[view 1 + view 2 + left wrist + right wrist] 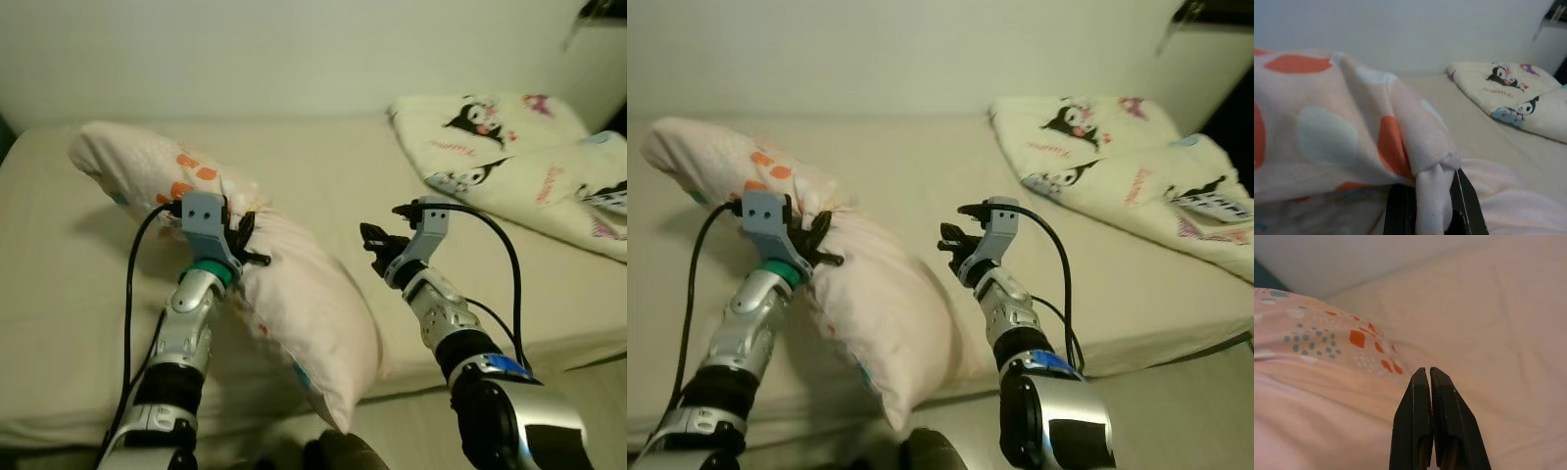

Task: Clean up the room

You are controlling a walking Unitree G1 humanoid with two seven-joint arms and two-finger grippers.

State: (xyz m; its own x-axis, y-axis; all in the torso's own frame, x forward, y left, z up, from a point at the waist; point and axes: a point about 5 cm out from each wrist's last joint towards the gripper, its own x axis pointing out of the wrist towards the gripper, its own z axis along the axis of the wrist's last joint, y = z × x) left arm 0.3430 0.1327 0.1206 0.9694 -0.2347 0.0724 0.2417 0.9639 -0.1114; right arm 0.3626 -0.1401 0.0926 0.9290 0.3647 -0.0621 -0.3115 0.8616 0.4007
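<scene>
Held up above the bed (323,166), near its front edge: one pillow (294,294), pale pink with orange and blue-grey spots, hung at a slant from the far left toward the near edge, its lower corner overhanging the mattress side.

Left gripper (243,243): fingers were clamped on a pinched fold of the pillow's cover, about midway along its upper side; the left wrist view showed the fabric bunched between the two black fingers (1398,215).

Right gripper (377,245): fingers were pressed together with nothing between them, held above bare sheet just beside the pillow's right flank, not touching it. The right wrist view showed the closed fingertips (1420,382) pointed toward the pillow's patterned surface.

Blanket (519,157): cream, printed with cartoon figures, folded loosely at the far right of the bed, well apart from the pillow.

Sheet: plain beige, lightly creased, otherwise bare. Wall (294,49): plain, pale, behind the bed.

Progress, as judged: the pillow was gripped but not yet set in a tidy place, seemingly at the head of the bed. The blanket looked roughly folded and possibly wanted squaring. Most of the tidying appeared left to do.
</scene>
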